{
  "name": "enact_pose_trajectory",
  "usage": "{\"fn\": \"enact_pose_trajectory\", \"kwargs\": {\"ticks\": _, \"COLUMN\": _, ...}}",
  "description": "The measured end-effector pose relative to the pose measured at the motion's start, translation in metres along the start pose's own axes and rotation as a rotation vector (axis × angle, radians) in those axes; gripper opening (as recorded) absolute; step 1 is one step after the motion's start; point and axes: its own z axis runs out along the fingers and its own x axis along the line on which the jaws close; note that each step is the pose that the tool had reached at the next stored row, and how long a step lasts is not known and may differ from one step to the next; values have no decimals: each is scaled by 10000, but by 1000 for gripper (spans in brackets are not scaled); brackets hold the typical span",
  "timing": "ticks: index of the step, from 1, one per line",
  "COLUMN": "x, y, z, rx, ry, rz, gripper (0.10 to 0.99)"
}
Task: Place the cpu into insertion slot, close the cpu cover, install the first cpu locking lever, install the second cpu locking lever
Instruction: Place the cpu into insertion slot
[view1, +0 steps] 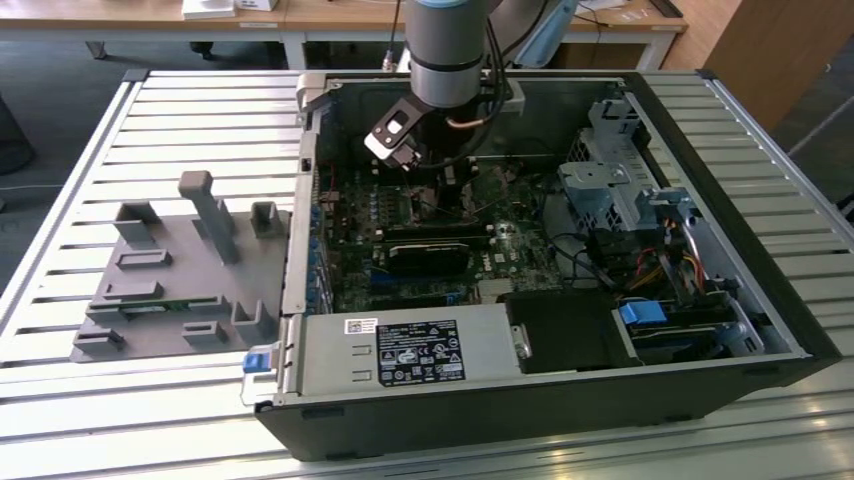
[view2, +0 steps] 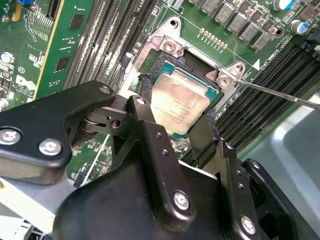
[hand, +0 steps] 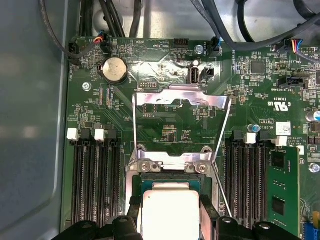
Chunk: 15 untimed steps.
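Observation:
The cpu (view2: 180, 105) (hand: 170, 215), a flat square chip with a dull silver top, lies in the black insertion slot (view2: 194, 62) (hand: 170, 178) on the green board. My gripper (view2: 177, 102) (hand: 171, 205) is shut on it, one black finger (view2: 144, 92) at each of two opposite edges. The cpu cover (hand: 182, 96), a thin silver frame, stands flipped open beyond the slot. A thin metal locking lever (view2: 280, 93) (hand: 223, 194) sticks out beside the slot, unlatched. In the exterior view the gripper (view1: 451, 185) reaches down into the open computer case (view1: 787, 340).
Black memory slots (hand: 95, 180) flank the socket, with a green memory module (hand: 282, 185) at one side. A coin battery (hand: 115, 69) and cables (hand: 225, 25) lie beyond the cover. A black card (view1: 427, 245), power supply (view1: 400, 350), drive cage (view1: 614, 190) and grey fixture plate (view1: 174, 270) are nearby.

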Motion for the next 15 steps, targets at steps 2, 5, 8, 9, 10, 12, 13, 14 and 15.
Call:
{"fn": "enact_pose_trajectory", "kwargs": {"ticks": 2, "x": 0, "y": 0, "z": 8, "rx": 0, "ry": 0, "rz": 4, "gripper": 541}}
{"fn": "enact_pose_trajectory", "kwargs": {"ticks": 5, "x": 1, "y": -1, "z": 21, "rx": 0, "ry": 0, "rz": 23, "gripper": 541}}
{"fn": "enact_pose_trajectory", "kwargs": {"ticks": 8, "x": 0, "y": -2, "z": 33, "rx": 2, "ry": -5, "rz": 40, "gripper": 541}}
{"fn": "enact_pose_trajectory", "kwargs": {"ticks": 9, "x": 0, "y": -2, "z": 36, "rx": 2, "ry": -7, "rz": 44, "gripper": 541}}
{"fn": "enact_pose_trajectory", "kwargs": {"ticks": 10, "x": 0, "y": -2, "z": 39, "rx": 2, "ry": -7, "rz": 47, "gripper": 541}}
{"fn": "enact_pose_trajectory", "kwargs": {"ticks": 12, "x": 0, "y": -2, "z": 40, "rx": 2, "ry": -6, "rz": 49, "gripper": 541}}
{"fn": "enact_pose_trajectory", "kwargs": {"ticks": 13, "x": 0, "y": -2, "z": 41, "rx": 1, "ry": -4, "rz": 50, "gripper": 541}}
{"fn": "enact_pose_trajectory", "kwargs": {"ticks": 14, "x": 0, "y": -2, "z": 41, "rx": 1, "ry": -3, "rz": 50, "gripper": 541}}
{"fn": "enact_pose_trajectory", "kwargs": {"ticks": 15, "x": 1, "y": -2, "z": 41, "rx": 0, "ry": -2, "rz": 51, "gripper": 541}}
